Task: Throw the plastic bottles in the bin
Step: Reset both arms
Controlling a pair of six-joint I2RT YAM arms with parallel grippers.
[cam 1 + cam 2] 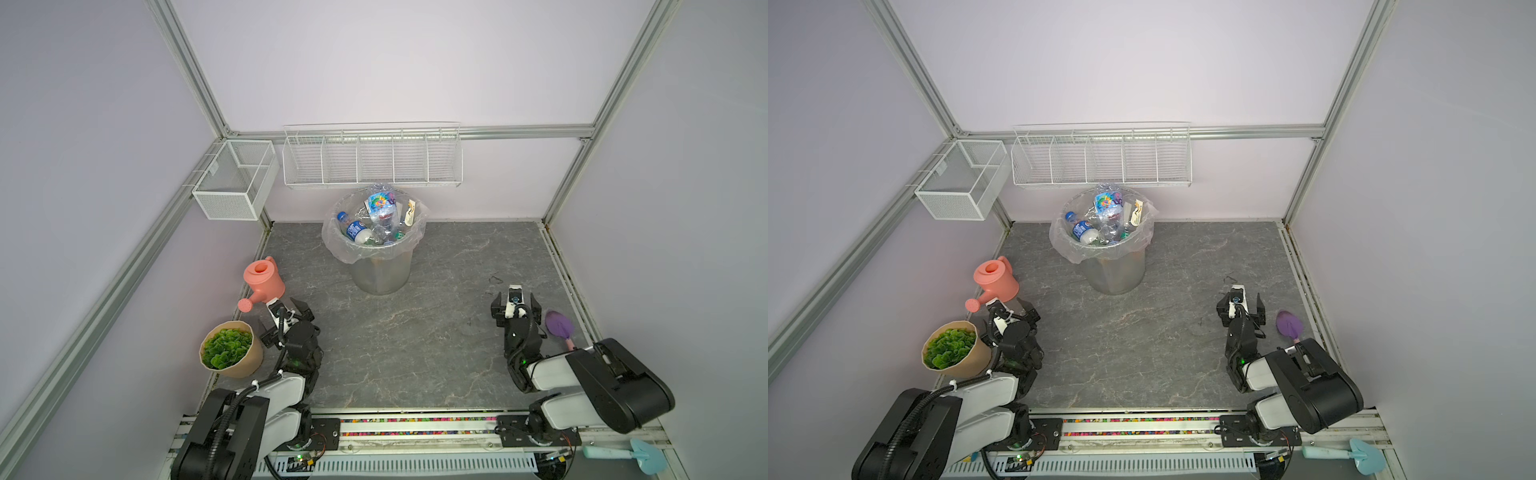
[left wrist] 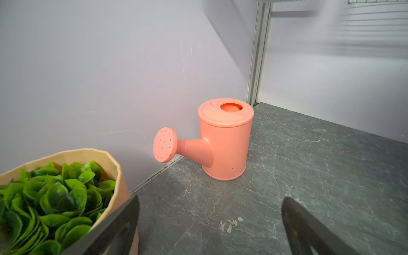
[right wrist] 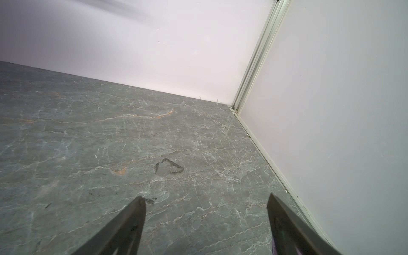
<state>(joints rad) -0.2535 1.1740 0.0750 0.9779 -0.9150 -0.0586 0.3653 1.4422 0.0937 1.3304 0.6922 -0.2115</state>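
Several small clear plastic bottles (image 1: 376,218) with blue, white and many-coloured labels lie heaped inside the round grey tapered bin (image 1: 380,276), which is lined with a clear bag and stands at the far middle of the grey marbled table (image 1: 415,353). Neither top view shows a bottle on the tabletop, so the job looks finished or nearly so. The left gripper (image 2: 210,199) hangs low with its jaws spread wide and nothing between them, facing the pink plastic watering can (image 2: 225,141), just beside the tan pot of green leaves (image 2: 66,198). The right gripper (image 3: 205,197) is likewise parted and empty over bare table, near the purple trowel (image 1: 559,324). The topmost bottle pokes above the rim and might tip out. Such bottles are probably light, thin-walled and slick, buckling under a squeeze. A stray one would best be taken across the body or at the stiffer neck.
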